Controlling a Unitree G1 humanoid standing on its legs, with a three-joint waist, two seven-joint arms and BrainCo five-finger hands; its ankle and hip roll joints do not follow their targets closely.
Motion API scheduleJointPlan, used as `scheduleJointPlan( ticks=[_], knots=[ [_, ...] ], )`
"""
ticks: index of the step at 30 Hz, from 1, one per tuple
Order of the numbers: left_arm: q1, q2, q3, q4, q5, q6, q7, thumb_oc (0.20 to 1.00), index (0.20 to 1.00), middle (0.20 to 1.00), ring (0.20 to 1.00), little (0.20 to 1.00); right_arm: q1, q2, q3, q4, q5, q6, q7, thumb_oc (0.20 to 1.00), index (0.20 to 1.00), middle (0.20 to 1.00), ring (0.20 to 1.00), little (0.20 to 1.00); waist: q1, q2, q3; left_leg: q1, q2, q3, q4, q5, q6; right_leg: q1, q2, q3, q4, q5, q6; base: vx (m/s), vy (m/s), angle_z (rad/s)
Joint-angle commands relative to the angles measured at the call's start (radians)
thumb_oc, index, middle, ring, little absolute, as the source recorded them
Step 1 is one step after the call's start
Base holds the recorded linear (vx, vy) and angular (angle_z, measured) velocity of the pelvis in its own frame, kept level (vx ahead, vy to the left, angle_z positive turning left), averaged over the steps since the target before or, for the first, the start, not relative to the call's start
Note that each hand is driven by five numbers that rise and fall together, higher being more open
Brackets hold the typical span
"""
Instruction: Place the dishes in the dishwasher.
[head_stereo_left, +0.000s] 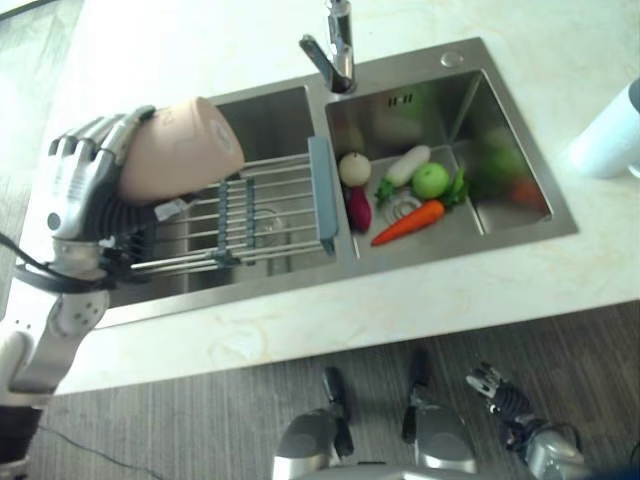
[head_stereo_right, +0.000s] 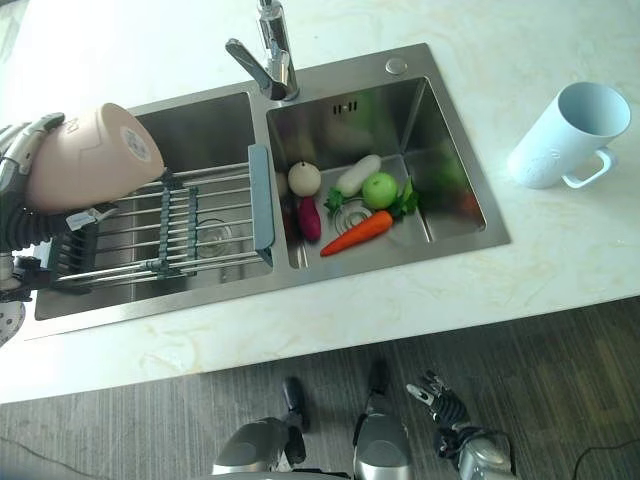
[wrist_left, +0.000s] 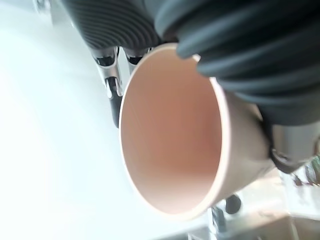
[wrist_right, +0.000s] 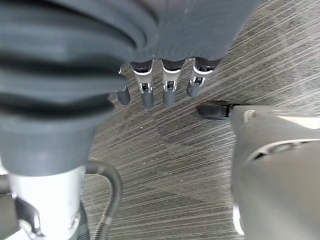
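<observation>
- Left hand is clamped round the pink cup, tilted above the rack over the left sink basin.
- Right hand hangs relaxed by the floor.
- Step: carrying the cup; next it probably needs lifting away from the sink.

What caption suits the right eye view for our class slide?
Robot's left hand holds a pink plastic cup above the metal sink rack; pale blue mug waits on the counter.

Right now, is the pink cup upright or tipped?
Tipped: the pink cup lies sideways in the left hand, its empty mouth facing the wrist camera.
</observation>
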Motion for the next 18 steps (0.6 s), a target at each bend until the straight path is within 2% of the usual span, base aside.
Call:
scheduleJointPlan(
  ticks=[1, 5, 9, 12, 16, 18],
  knots=[
    [-0.026, 0.002, 0.091, 0.053, -0.019, 0.06, 0.196, 0.2, 0.2, 0.2, 0.2, 0.2, 0.052, 0.027, 0.003, -0.027, 0.002, -0.046, -0.003, 1.0, 1.0, 1.0, 1.0, 1.0, 0.002, -0.026, -0.052, -0.11, -0.018, -0.061, 0.146, -0.089, -0.008, -0.005, -0.083, -0.074, 0.106, -0.113, 0.105, 0.02, -0.072, 0.03],
    [0.041, -0.094, 0.116, 0.061, -0.019, 0.073, 0.315, 0.2, 0.2, 0.2, 0.2, 0.2, 0.07, 0.065, 0.028, -0.023, -0.019, -0.046, -0.036, 1.0, 1.0, 1.0, 1.0, 1.0, 0.018, -0.033, -0.096, -0.074, -0.01, -0.069, 0.137, -0.09, -0.014, 0.041, -0.074, -0.089, 0.111, -0.137, 0.095, 0.05, -0.081, 0.11],
    [0.096, -0.157, 0.136, 0.06, -0.037, 0.066, 0.297, 0.2, 0.2, 0.2, 0.2, 0.2, 0.062, 0.099, 0.045, 0.018, -0.033, 0.037, -0.021, 1.0, 1.0, 1.0, 1.0, 1.0, 0.04, -0.033, -0.145, -0.024, 0.003, -0.081, 0.118, -0.087, -0.025, 0.098, -0.056, -0.101, 0.108, -0.162, 0.077, 0.07, -0.099, 0.21],
    [0.104, -0.181, 0.134, 0.074, -0.08, 0.049, 0.299, 0.2, 0.2, 0.2, 0.2, 0.2, 0.037, 0.111, 0.057, 0.062, -0.058, 0.029, -0.015, 1.0, 1.0, 1.0, 1.0, 1.0, 0.055, -0.031, -0.161, -0.004, 0.012, -0.093, 0.118, -0.088, -0.03, 0.125, -0.047, -0.106, 0.111, -0.179, 0.064, 0.04, -0.118, 0.27],
    [0.113, -0.244, 0.112, 0.087, -0.144, 0.051, 0.255, 0.2, 0.2, 0.2, 0.2, 0.2, -0.034, 0.12, 0.103, 0.135, -0.152, 0.039, -0.005, 1.0, 1.0, 1.0, 1.0, 1.0, 0.103, -0.033, -0.184, 0.019, 0.026, -0.137, 0.153, -0.102, -0.045, 0.173, -0.03, -0.119, 0.116, -0.21, 0.033, 0.02, -0.207, 0.33],
    [0.121, -0.267, 0.118, 0.088, -0.19, 0.029, 0.191, 0.2, 0.2, 0.2, 0.2, 0.2, -0.088, 0.103, 0.13, 0.214, -0.288, 0.113, -0.063, 1.0, 1.0, 1.0, 1.0, 1.0, 0.143, -0.03, -0.189, 0.011, 0.039, -0.169, 0.189, -0.103, -0.061, 0.193, -0.018, -0.131, 0.119, -0.227, 0.012, 0.0, -0.277, 0.2]
  ],
)
